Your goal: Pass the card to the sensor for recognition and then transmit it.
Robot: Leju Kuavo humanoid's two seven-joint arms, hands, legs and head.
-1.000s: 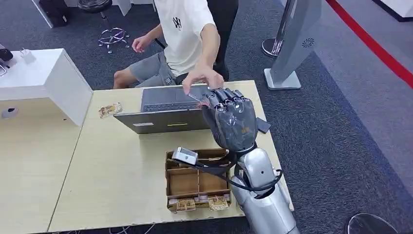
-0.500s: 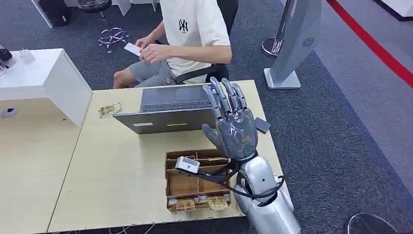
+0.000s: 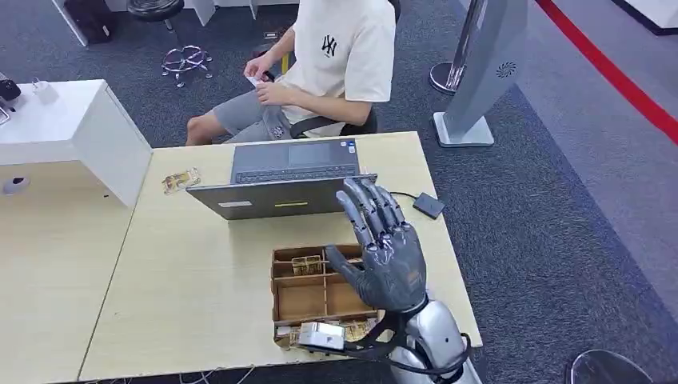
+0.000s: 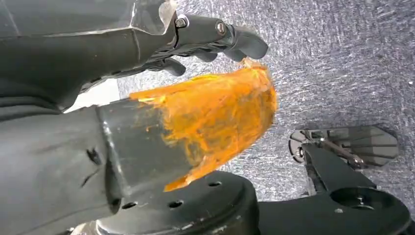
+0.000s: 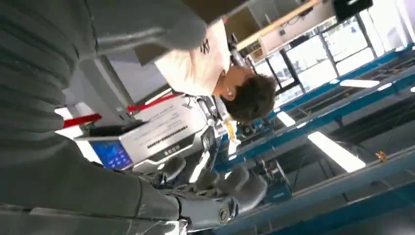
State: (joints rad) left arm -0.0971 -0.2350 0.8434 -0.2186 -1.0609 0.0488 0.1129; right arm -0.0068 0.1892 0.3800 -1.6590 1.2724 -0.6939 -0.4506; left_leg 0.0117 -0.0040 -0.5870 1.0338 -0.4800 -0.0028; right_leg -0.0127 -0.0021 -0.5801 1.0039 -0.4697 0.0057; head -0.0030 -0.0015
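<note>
As the card [image 3: 254, 80] sits in the seated person's hands beyond the laptop [image 3: 280, 186], it looks thin, stiff, light, slick; best pinched at an edge | right hand [image 3: 384, 248] hovers over the compartment box [image 3: 300, 300], fingers spread, holding nothing | left hand [image 4: 215, 39]: grip cannot be told.

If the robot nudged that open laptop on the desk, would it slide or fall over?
The laptop would probably slide rather than tip: its keyboard half lies flat on the table. The raised screen looks thin and hinged, so a push there might fold it instead. It likely feels stiff and fairly heavy for its thickness.
</note>
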